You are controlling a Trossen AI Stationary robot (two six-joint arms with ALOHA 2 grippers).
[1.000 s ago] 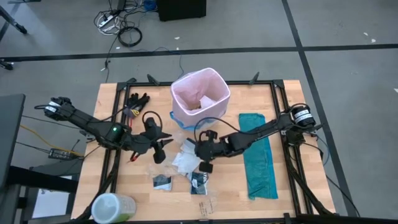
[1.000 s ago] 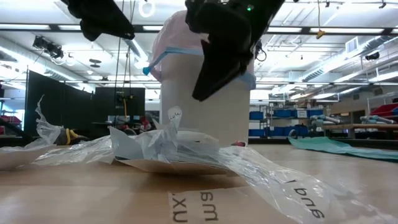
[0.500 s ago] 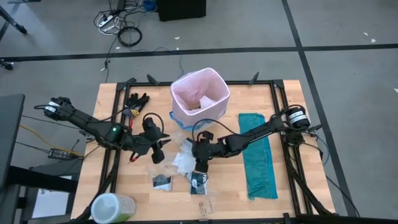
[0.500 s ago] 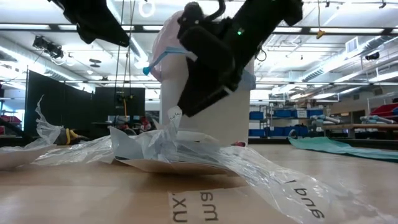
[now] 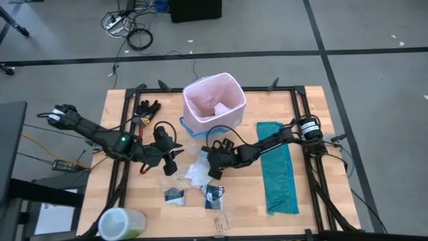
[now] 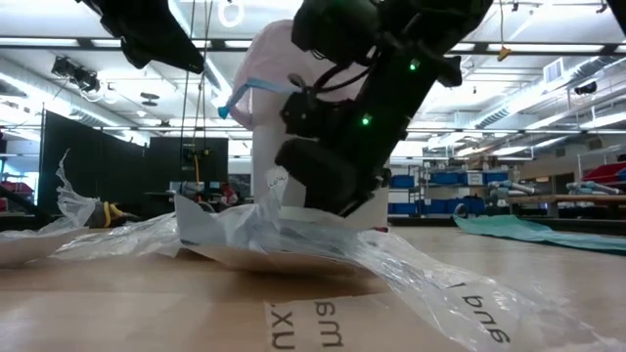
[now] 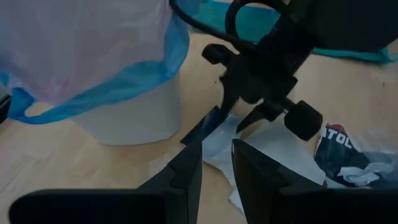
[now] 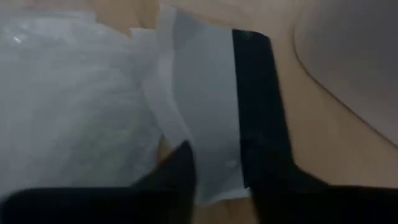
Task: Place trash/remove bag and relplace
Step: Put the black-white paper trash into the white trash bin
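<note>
The white bin point(image 5: 200, 127), lined with the pink bag point(image 5: 231, 90) whose blue band point(image 7: 124, 87) hangs over the rim, stands at the table's far middle with a crumpled paper point(image 5: 219, 109) inside. Trash lies in front of it: white papers and clear film point(image 5: 196, 175) and two black-and-white packets point(image 5: 175, 195) point(image 5: 214, 194). My right gripper point(image 5: 212, 167) is down on this pile, closing on a white paper point(image 8: 208, 124). To the pile's left my left gripper point(image 5: 176, 155) hovers with a narrow gap between its fingers point(image 7: 216, 155), holding nothing. My right gripper is about to pinch a flat white paper scrap between its two fingers, by the paper's edge point(image 8: 217, 177). The fingers slant down at it from the table's right side. The rest of the paper point(image 6: 284, 210) lies on the trash pile on the table.
A teal plastic bag point(image 5: 277, 167) lies flat along the table's right side. A black glove point(image 5: 148, 107) sits at the far left, and a container with a white top point(image 5: 120, 223) at the near left corner. Clear film and cardboard point(image 6: 293, 323) lie at the near edge.
My right gripper has come down from above the pile, a little toward the bin, and its wrist has rolled; it now sits on the white paper. My left arm has stayed where it was.
</note>
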